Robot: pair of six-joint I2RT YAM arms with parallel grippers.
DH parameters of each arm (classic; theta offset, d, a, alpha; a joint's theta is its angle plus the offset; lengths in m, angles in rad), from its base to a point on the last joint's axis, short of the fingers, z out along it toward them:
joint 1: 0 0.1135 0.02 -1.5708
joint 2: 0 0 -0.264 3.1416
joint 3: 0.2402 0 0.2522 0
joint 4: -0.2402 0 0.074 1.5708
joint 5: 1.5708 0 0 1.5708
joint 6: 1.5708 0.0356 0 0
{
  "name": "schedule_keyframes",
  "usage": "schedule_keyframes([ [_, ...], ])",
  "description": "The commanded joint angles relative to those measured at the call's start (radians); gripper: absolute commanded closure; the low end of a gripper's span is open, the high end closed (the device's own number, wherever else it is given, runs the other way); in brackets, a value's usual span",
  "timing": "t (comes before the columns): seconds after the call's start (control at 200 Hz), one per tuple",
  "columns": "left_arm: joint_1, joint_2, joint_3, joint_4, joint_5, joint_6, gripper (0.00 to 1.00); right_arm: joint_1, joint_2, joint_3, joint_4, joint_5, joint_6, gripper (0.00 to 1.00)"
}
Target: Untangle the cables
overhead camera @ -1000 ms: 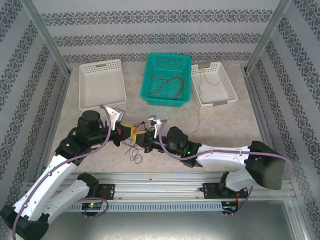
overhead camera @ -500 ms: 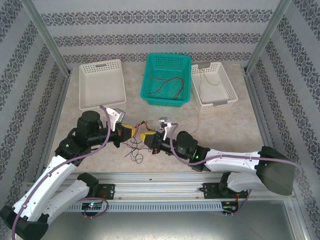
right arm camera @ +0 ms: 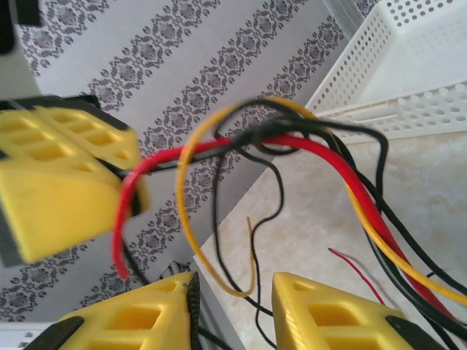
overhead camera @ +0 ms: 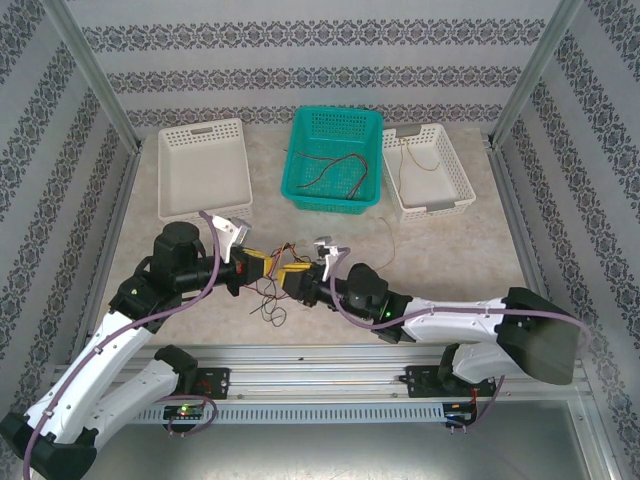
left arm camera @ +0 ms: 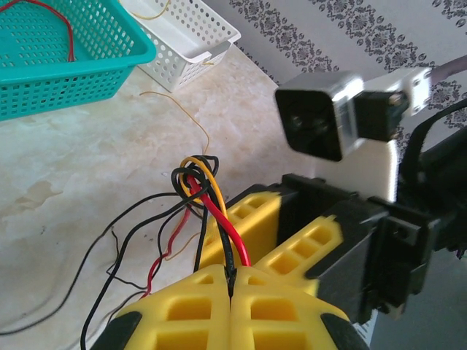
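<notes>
Centrally, cables (left arm camera: 195, 175) between left claw (left arm camera: 230, 281) and right claw (right arm camera: 233, 292)

1. Far edge: white perforated plastic basket (overhead camera: 203, 170), teal mesh plastic basket (overhead camera: 335, 160), second white perforated basket (overhead camera: 428, 170)
2. Knot of thin red, yellow and black cables (left arm camera: 195, 175) hangs between left gripper (left arm camera: 230, 281) and right gripper (right arm camera: 235, 286)
3. Beige marbled tabletop (overhead camera: 450, 260) bare to their right

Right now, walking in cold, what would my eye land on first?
The knot of thin red, yellow and black wires, front and centre, is clamped in the left arm's yellow pincer, which is shut on it. The right arm's yellow pincer stands open right beside the knot. Farther back sits a teal plastic mesh basket.
</notes>
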State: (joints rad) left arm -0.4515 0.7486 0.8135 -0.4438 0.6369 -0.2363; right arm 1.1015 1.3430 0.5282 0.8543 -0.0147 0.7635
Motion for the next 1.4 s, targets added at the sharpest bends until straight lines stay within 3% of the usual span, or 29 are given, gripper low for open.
schedule_keyframes([
  [0.0,-0.003,-0.01,-0.002,0.054,0.032,-0.011,1.0,0.001,0.033,0.028,0.091,0.016,-0.013,0.69],
  [0.25,-0.004,-0.008,-0.003,0.053,0.029,-0.004,1.0,0.003,0.05,0.029,0.154,0.004,-0.027,0.68],
  [0.6,-0.003,-0.002,0.001,0.049,0.027,0.0,1.0,0.006,-0.043,-0.027,0.153,0.039,-0.063,0.67],
  [1.009,-0.003,-0.008,0.0,0.048,0.027,0.002,1.0,0.011,0.054,0.035,0.179,0.023,-0.058,0.7],
  [1.169,-0.004,-0.007,0.0,0.047,0.027,0.002,1.0,0.012,0.051,0.034,0.172,0.037,-0.06,0.8],
  [1.324,-0.003,-0.006,0.001,0.047,0.027,0.003,1.0,0.01,0.027,0.01,0.166,0.06,-0.069,1.0],
  [1.394,-0.003,-0.008,0.0,0.046,0.024,0.004,1.0,0.008,0.004,-0.009,0.163,0.063,-0.069,1.0],
])
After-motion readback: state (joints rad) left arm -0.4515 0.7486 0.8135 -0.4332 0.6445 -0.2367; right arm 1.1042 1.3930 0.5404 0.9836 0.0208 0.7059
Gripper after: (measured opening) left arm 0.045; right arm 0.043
